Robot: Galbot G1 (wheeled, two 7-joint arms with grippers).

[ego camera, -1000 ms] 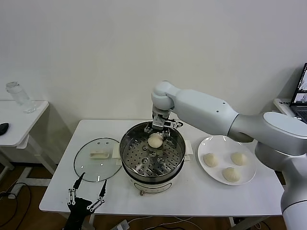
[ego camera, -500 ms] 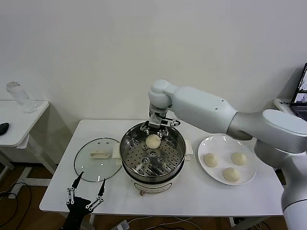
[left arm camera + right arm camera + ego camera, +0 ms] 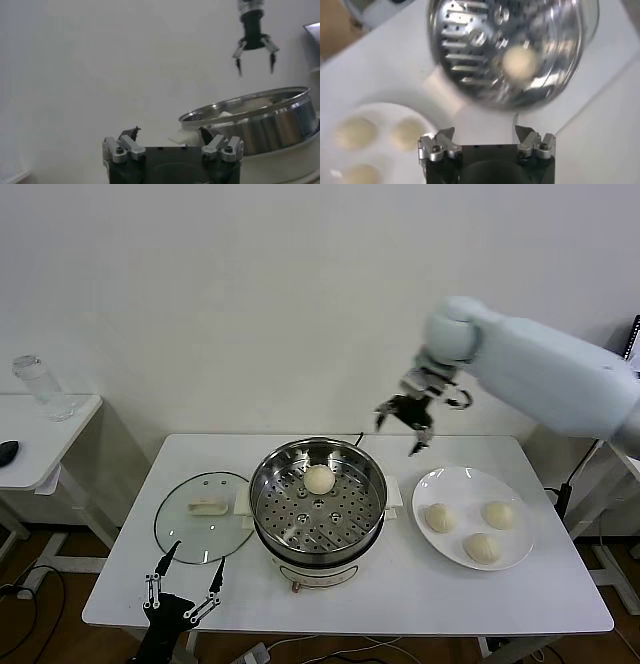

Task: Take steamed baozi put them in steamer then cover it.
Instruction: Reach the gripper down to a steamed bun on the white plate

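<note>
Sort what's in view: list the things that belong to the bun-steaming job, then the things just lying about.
Job:
bun in the steamer
three buns on the plate
steamer
glass lid, off on the table
right gripper, open and empty
left gripper, open and idle

Lying about:
bottle
side table

In the right wrist view the pot (image 3: 512, 47) and its bun (image 3: 519, 61) are smeared, and the plate (image 3: 355, 112) beside the pot is cut off.
</note>
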